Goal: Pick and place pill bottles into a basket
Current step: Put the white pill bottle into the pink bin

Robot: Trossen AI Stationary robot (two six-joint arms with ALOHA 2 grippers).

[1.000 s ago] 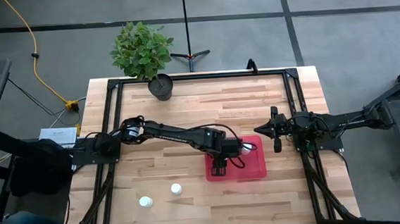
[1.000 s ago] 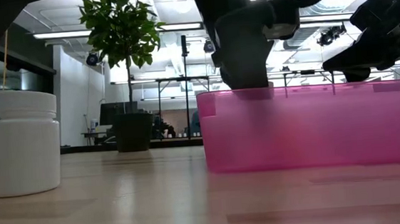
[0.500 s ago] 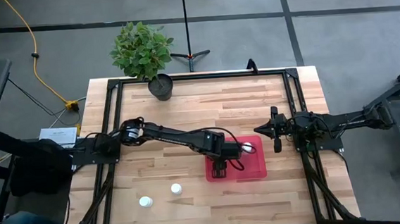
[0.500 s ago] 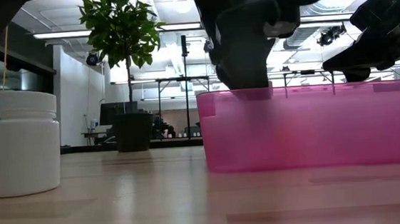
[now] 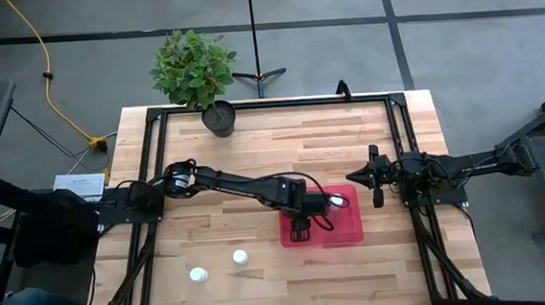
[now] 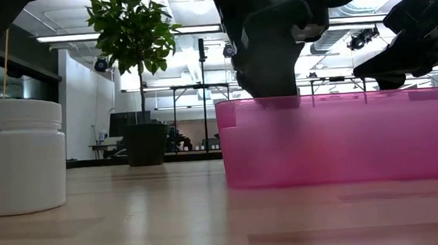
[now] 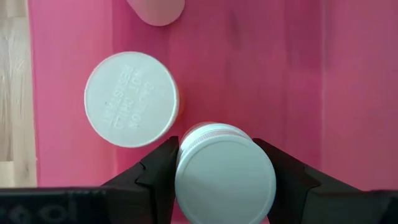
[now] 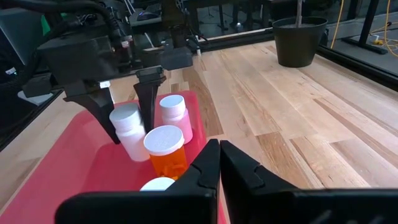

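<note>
High view: the left arm reaches across the table to the basket [image 5: 346, 231], and the left gripper [image 5: 300, 229] hangs over the basket's left part. A white cap shows in the basket near its far edge. Two bottles [image 5: 240, 258] stand on the bare wood well to the left of the basket, the other [image 5: 198, 274] farther left — both on the left arm's side, so that arm is the nearer one for them. The right gripper [image 5: 375, 189] waits just off the basket's right far corner.

Low view: the left gripper [image 6: 266, 72] dips behind the basket's wall [image 6: 346, 140]; what it carries is hidden there. One bottle [image 6: 26, 157] stands upright on the table well to the left of the basket.

Left wrist view: the left fingers [image 7: 163, 160] clasp a white bottle [image 7: 225, 180] on both sides, seen cap-on, its long axis running straight down toward the basket floor. Just beside it stands another capped bottle [image 7: 132, 99], close but apparently not touching. Release probably calls only for parting the fingers.

Right wrist view: the right gripper [image 8: 219, 163] is closed on nothing. Beyond it the left gripper [image 8: 127, 99] holds its white bottle [image 8: 129, 130] upright inside the basket, next to a pinkish bottle [image 8: 174, 115] and an orange one [image 8: 166, 149].
</note>
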